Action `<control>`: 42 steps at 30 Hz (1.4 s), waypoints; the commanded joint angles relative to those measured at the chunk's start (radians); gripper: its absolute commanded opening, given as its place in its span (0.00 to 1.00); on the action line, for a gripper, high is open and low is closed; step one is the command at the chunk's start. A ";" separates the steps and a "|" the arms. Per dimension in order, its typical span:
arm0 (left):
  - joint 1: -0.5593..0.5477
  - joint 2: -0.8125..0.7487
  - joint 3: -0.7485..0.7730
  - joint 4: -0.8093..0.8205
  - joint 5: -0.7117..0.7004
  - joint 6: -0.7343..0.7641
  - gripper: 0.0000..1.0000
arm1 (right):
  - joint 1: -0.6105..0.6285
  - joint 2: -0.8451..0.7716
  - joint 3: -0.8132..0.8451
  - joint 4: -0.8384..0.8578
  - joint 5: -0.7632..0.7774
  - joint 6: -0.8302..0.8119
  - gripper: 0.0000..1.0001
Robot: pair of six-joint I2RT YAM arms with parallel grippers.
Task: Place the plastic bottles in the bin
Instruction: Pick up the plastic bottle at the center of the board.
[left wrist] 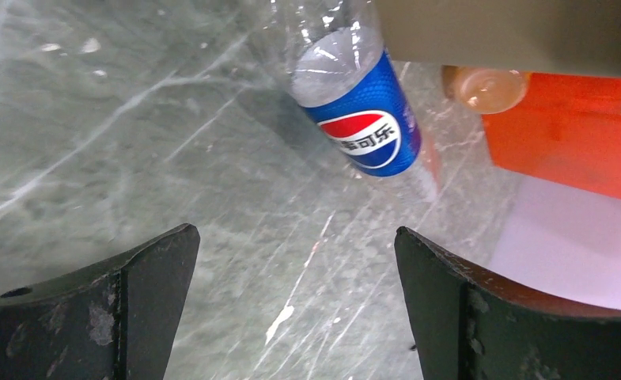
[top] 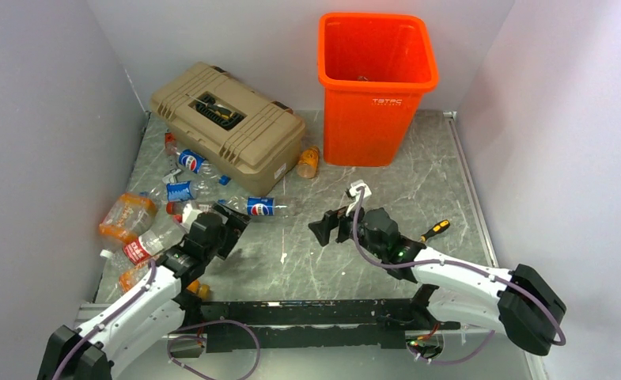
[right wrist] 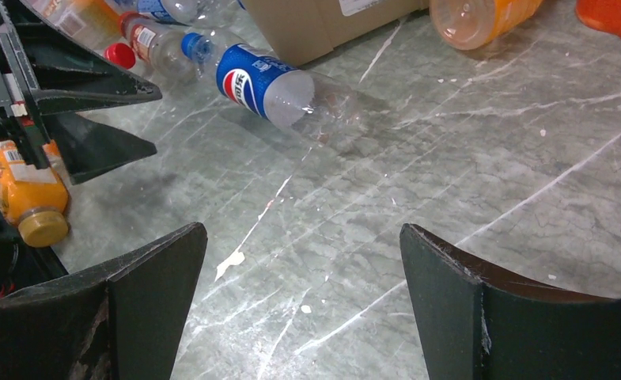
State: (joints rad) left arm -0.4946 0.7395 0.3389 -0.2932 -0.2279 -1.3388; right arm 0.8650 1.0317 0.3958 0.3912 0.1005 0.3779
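Bin: the orange bin (top: 377, 87) stands upright at upper centre of the top view, against the back wall. A small speck shows deep inside it, too small to name.
Done so far: no bottle can be made out in the bin.
Nearest bottle: a blue-labelled bottle (top: 261, 207) lies on its side mid-frame on the table (top: 418, 174), just below the tan toolbox (top: 228, 123).
Other bottles: an orange bottle (top: 308, 161) lies between the toolbox and the bin. A heap of bottles (top: 153, 218) lies at the left edge of the table.
Left pincer (left wrist: 295, 253): released and empty, aimed at the blue-labelled bottle but apart from it.
Right pincer (right wrist: 303, 253): released and empty, over bare table.
Left to do: by the look of it, almost the whole job.
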 commanded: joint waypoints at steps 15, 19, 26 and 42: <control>-0.003 0.176 -0.091 0.547 -0.012 -0.070 0.99 | 0.002 -0.107 -0.063 0.013 0.050 0.079 0.96; -0.005 0.092 -0.084 0.437 -0.029 -0.095 1.00 | 0.001 -0.159 -0.084 0.043 0.154 0.143 0.95; -0.005 -0.078 -0.066 0.160 -0.131 -0.115 0.99 | 0.002 -0.051 0.065 0.003 0.178 0.108 0.95; -0.005 0.398 -0.048 0.583 -0.105 -0.148 1.00 | 0.002 -0.059 0.058 -0.115 0.220 0.169 0.94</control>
State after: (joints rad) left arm -0.4973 1.0599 0.2543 0.1635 -0.3302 -1.4719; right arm 0.8650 1.0260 0.4572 0.2768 0.2893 0.5316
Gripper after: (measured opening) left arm 0.994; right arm 0.943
